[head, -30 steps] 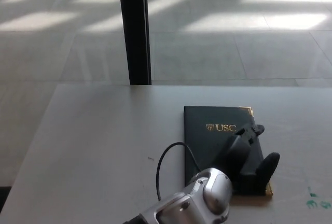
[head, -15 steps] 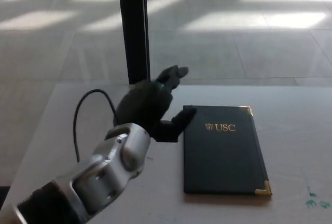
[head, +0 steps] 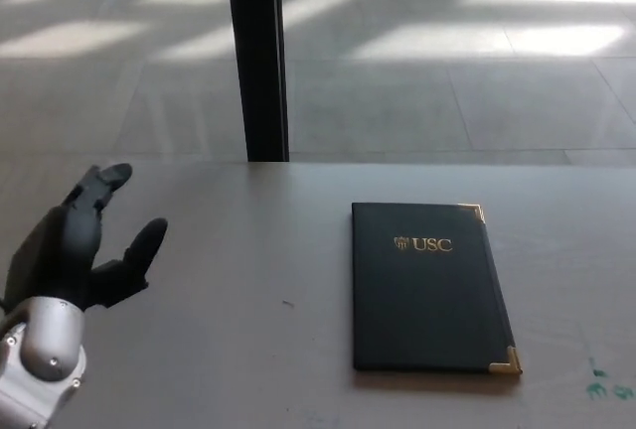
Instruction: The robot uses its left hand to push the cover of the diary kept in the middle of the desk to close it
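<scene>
While the diary (head: pixel 427 288) lies closed on the surface (head: pixel 248 340), the left hand (head: pixel 84 250) hovers well apart, fingers spread and empty.

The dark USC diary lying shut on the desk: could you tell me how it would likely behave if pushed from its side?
The dark, gold-cornered USC diary lies flat and closed on the smooth grey desk, so it would probably slide rather than tip or roll. Its straight edges suggest a stiff cover, unlikely to flop. A push near one corner might turn it.

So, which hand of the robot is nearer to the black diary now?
Left. The left hand is at the desk's left edge, well apart from the closed diary. The right hand is not in view.
</scene>
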Robot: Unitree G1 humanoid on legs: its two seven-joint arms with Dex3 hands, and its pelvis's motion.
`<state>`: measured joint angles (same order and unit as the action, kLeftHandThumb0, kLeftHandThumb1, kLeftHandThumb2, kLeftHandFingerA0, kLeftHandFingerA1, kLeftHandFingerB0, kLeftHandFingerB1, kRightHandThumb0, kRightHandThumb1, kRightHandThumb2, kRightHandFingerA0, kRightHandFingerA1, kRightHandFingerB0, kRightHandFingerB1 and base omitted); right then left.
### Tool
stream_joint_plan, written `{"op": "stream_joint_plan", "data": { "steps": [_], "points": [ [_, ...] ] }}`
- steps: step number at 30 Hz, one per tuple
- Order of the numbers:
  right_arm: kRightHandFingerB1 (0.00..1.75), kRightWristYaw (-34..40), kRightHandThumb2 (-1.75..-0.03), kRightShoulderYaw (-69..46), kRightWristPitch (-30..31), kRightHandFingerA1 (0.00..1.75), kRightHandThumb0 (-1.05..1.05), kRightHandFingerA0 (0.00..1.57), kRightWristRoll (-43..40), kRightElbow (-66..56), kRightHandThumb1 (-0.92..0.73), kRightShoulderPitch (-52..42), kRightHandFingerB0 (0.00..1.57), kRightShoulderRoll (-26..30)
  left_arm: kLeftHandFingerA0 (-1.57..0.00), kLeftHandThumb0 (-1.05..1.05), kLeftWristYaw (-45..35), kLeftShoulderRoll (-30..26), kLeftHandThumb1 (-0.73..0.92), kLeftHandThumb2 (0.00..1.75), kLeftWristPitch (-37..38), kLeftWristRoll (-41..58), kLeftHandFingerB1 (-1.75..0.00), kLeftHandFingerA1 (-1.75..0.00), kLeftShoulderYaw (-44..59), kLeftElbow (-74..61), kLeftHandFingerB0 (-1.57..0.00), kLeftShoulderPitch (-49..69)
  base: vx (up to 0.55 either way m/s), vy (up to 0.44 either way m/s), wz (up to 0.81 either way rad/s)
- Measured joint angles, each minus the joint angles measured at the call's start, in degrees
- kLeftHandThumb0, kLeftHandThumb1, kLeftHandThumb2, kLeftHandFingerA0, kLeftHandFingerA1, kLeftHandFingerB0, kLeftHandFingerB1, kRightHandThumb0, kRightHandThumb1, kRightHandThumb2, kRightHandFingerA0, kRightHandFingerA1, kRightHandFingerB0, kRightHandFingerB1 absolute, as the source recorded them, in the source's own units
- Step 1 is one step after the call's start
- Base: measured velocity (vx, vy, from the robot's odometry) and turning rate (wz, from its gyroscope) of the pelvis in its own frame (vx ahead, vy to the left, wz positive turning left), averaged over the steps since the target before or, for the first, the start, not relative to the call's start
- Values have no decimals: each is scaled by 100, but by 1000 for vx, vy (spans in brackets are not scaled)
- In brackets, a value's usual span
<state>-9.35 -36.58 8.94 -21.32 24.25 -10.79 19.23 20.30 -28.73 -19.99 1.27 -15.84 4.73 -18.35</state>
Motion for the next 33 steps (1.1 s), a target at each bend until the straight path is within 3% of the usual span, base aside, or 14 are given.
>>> {"op": "stream_joint_plan", "data": {
  "steps": [6, 7, 12, 13, 14, 17, 18, 20, 21, 24, 30, 31, 32, 33],
  "points": [
    [57, 1, -96, -2, 0, 77, -104, 97, 13, 1, -69, -16, 72, 0, -40, -95, 1, 40, 78, 112, 185, 205, -70, -96, 1056, 373, -16, 890, 0, 0, 0],
    [54, 1, -68, -1, 0, 74, -100, 94, 16, 1, -91, -17, 73, 0, -52, -96, 1, 71, 75, 113, 220, 248, -74, -110, 1266, 493, -18, 1026, 0, 0, 0],
    [53, 0, -69, -1, 0, 76, -101, 93, 34, 1, -91, -20, 71, 0, 0, -87, -2, 301, 92, 81, 224, 519, -54, -68, 2075, 893, 0, 1352, 0, 0, 0],
    [58, 0, -97, -1, 0, 81, -101, 92, 37, 2, -69, -21, 68, 0, -45, -86, -6, 354, 92, 78, 224, 587, -131, -171, 2230, 963, -33, 1377, 0, 0, 0],
    [52, -1, -70, -1, 0, 75, -98, 94, 40, 2, -92, -22, 69, 0, -89, -85, -9, 410, 92, 80, 224, 661, -121, -156, 2406, 1048, -35, 1404, 0, 0, 0],
    [52, -1, -70, -2, 0, 76, -98, 94, 49, 1, -92, -33, 70, 0, -57, -86, -8, 563, 92, 76, 226, 885, -104, -150, 2953, 1381, -28, 1447, 0, 0, 0],
    [51, 0, -67, -2, 0, 74, -99, 96, 50, 1, -91, -36, 72, 0, -126, -87, -8, 589, 76, 124, 226, 917, -112, -150, 3040, 1435, -78, 1452, 0, 0, 0],
    [51, -1, -70, -2, 0, 73, -101, 94, 56, 7, -90, -41, 70, 0, -102, -91, -5, 709, 92, 77, 226, 1084, -127, -153, 3452, 1683, -83, 1471, 0, 0, 0],
    [52, -1, -69, -2, 0, 74, -100, 98, 58, 10, -91, -43, 71, 0, -28, -88, -4, 745, 92, 76, 226, 1135, -86, -98, 3585, 1768, -22, 1472, 0, 0, 0],
    [51, 0, -68, -5, 0, 74, -100, 97, 63, 13, -91, -59, 71, 0, -31, -90, -8, 932, 75, 108, 225, 1370, -66, -74, 4169, 2084, -19, 1485, 0, 0, 0],
    [60, 2, -119, -47, 0, 76, -90, 96, 61, 41, -65, -84, 69, 5, -48, -91, -207, 1194, 92, 72, 220, 1850, -70, -78, 5170, 2796, -38, 1504, 0, 0, 0],
    [53, 3, -68, -58, 0, 74, -100, 99, 60, 53, -91, -84, 72, 8, -49, -91, -286, 1234, 92, 70, 219, 1932, -70, -80, 5292, 2900, -38, 1521, 0, 0, 0],
    [59, 5, -120, -74, 0, 78, -90, 95, 60, 60, -66, -85, 67, 16, -43, -90, -373, 1283, 92, 72, 217, 2010, -72, -82, 5386, 2973, -35, 1543, 0, 0, 0],
    [52, 6, -69, -90, 1, 74, -100, 98, 61, 62, -91, -83, 71, 30, -39, -88, -475, 1332, 92, 80, 214, 2087, -71, -82, 5469, 3029, -32, 1575, 0, 0, 0]
  ]
}}
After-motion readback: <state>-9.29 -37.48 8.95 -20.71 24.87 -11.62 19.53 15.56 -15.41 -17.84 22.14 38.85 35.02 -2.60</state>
